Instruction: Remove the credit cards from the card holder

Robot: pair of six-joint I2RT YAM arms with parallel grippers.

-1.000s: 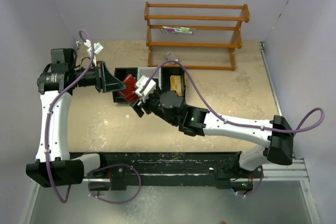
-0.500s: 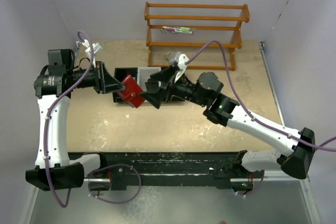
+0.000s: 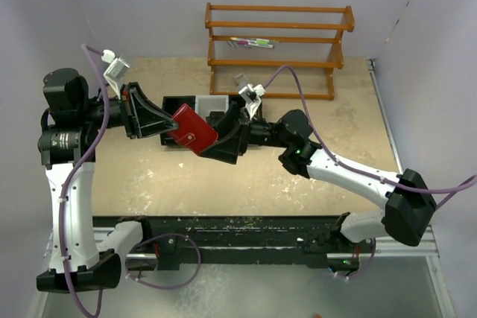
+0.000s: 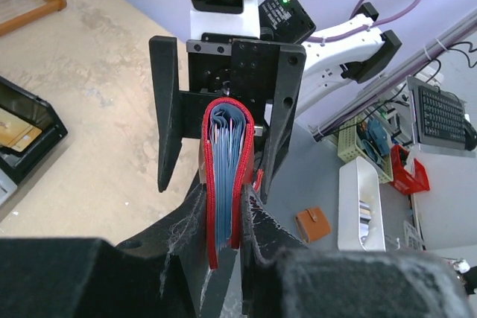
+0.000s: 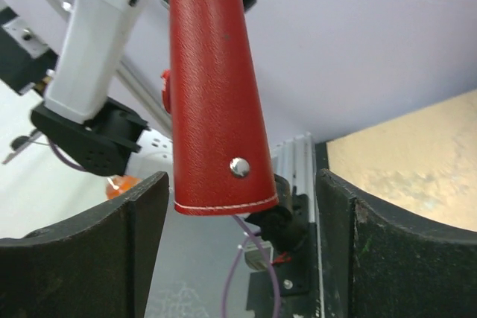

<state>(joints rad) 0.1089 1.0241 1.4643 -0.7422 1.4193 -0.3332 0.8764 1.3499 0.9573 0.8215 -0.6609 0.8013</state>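
Note:
The card holder [image 3: 194, 131] is a red wallet, folded and held above the table with my left gripper [image 3: 177, 126] shut on one end. In the left wrist view the card holder [image 4: 223, 176] stands edge-on between my left gripper [image 4: 223, 202] fingers, and blue-grey sleeve edges show inside it. No credit cards can be made out singly. My right gripper [image 3: 218, 139] is open and straddles the wallet's free end. In the right wrist view the card holder [image 5: 212, 94], with its metal snap, hangs between the wide-apart fingers [image 5: 82, 251] of my right gripper [image 5: 242, 247], touching neither.
A black-and-white tray [image 3: 212, 102] lies on the table behind the two grippers, and it is seen again at the left edge of the left wrist view as the tray [image 4: 30, 135], with something tan inside. A wooden rack [image 3: 276, 50] stands at the back against the wall.
My right gripper swung out to the right and came back, and its open jaws now sit around the wallet's free end. My left arm shifted and tilted the wallet slightly toward the right.

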